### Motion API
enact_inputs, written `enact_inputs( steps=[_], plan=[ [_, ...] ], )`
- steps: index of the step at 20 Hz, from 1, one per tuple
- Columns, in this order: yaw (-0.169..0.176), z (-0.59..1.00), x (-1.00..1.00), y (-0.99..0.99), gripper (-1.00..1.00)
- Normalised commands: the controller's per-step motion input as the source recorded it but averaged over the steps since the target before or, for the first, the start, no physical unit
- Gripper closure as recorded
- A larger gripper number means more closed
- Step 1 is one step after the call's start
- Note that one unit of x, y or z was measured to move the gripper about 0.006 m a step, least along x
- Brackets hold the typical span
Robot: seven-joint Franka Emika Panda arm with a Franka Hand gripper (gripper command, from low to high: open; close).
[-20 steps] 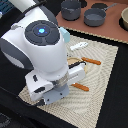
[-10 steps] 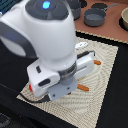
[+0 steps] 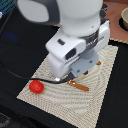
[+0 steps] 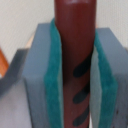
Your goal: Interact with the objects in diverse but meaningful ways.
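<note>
The wrist view is filled by a dark brown sausage (image 4: 75,55) with black grill marks, clamped between my gripper's two green pads (image 4: 52,85). My gripper (image 4: 75,75) is shut on it. In the exterior view the white arm (image 3: 75,35) hangs low over the beige placemat (image 3: 95,105) and hides most of the sausage. A round red tomato (image 3: 36,86) lies on the mat's corner on the exterior view's left, apart from the arm.
An orange stick-shaped thing lies on the mat just under the arm. A beige bowl (image 3: 123,17) stands at the back on the exterior view's right. A black cable (image 3: 20,75) runs across the dark table beside the mat.
The arm has swung toward the exterior view's right and now looms larger in view. The tomato, hidden before, now shows on the mat's corner.
</note>
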Motion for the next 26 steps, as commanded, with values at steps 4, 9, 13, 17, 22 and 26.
enact_inputs(
  steps=[4,9,13,17,22,26],
  plan=[
    [0.037,-0.54,0.00,0.01,1.00],
    [0.027,-0.63,-0.09,-0.01,1.00],
    [0.030,-0.61,-0.23,0.00,1.00],
    [0.042,-0.33,-0.24,0.00,-1.00],
    [0.079,0.55,0.00,0.19,-1.00],
    [0.112,1.00,0.14,0.36,-1.00]
  ],
)
